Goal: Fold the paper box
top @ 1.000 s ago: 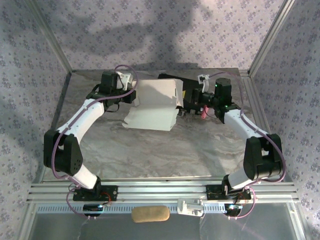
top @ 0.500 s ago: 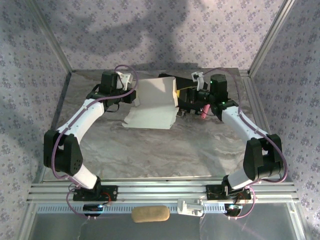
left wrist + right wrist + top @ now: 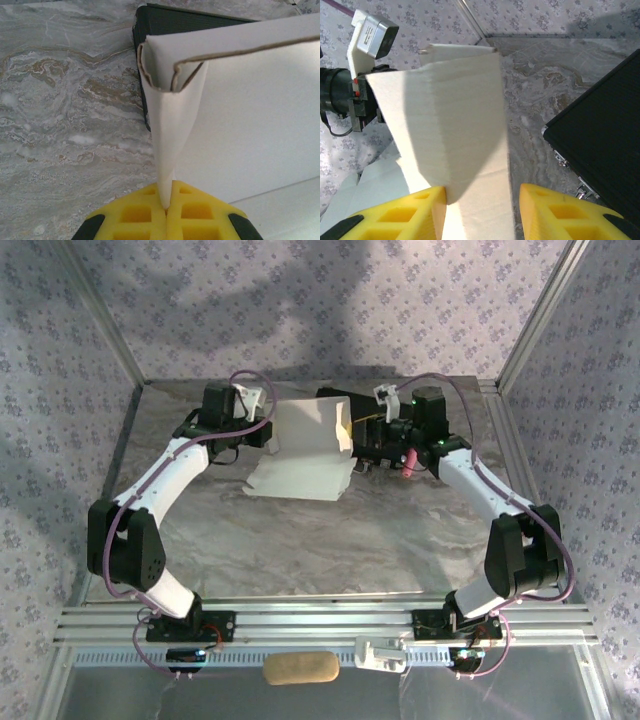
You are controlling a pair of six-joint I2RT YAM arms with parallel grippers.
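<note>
The paper box [image 3: 305, 445] sits at 12 o'clock from the table's centre, partly folded. One panel stands upright and the rest lies flat toward 6 o'clock, so the long axis runs 12 to 6. The left gripper [image 3: 167, 207] is clamped on a panel edge, and the left wrist view shows that panel's far end curled over. The right gripper [image 3: 482, 200] straddles the upright panel with its jaws apart. A black case [image 3: 600, 135] lies near the box at 1 o'clock. Floral walls [image 3: 300, 310] enclose the marble table [image 3: 300, 540].

White arm shells [image 3: 172, 466], black joints [image 3: 128, 550], looping purple cables [image 3: 247, 372], yellow grid-moulded pincer fingers [image 3: 405, 215], white wrist camera brackets [image 3: 385, 393]
</note>
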